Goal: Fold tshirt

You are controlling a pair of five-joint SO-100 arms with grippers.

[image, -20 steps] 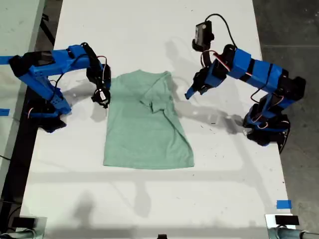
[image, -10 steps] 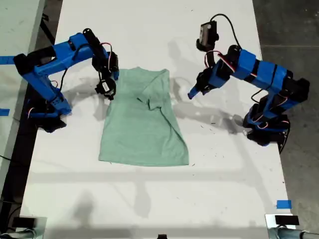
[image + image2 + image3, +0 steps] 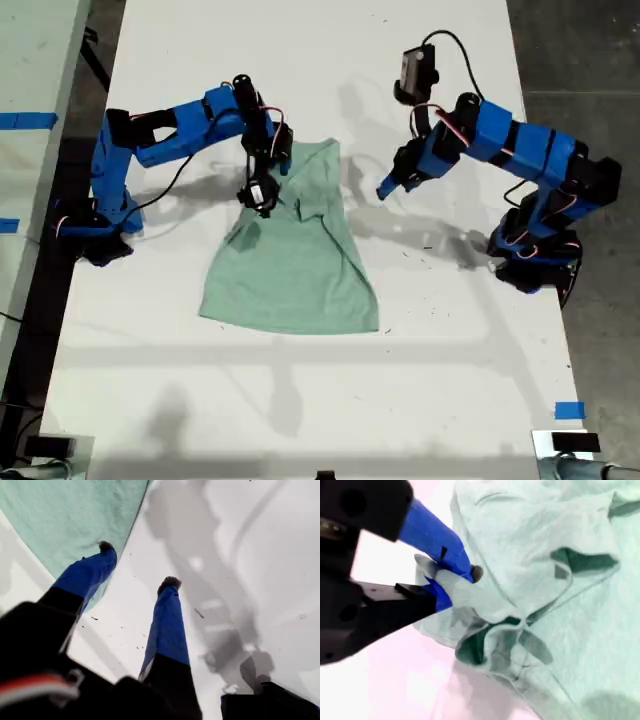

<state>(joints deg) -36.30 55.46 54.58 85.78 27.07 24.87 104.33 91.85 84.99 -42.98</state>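
Observation:
The pale mint-green tshirt (image 3: 290,275) lies on the white table, its side at the exterior view's right folded in over the body. My second gripper (image 3: 258,195) hangs over the shirt's upper part, shut on a pinched fold of the cloth (image 3: 470,597); the fabric bunches up below its jaws (image 3: 452,580). My first gripper (image 3: 383,188) hovers over bare table just off the shirt's edge at the exterior view's right. Its fingers stand apart (image 3: 138,564) with nothing between them, and the tshirt's edge (image 3: 65,515) passes beside one fingertip.
The white table (image 3: 300,400) runs on toward the near edge. Blue tape marks sit at the exterior view's lower right (image 3: 569,410) and on a second surface at its left (image 3: 30,121). Dark floor (image 3: 590,60) borders the table at the exterior view's right.
My second gripper has carried the shirt's edge from the exterior view's left in toward the shirt's middle, narrowing the upper part. My first gripper has barely moved.

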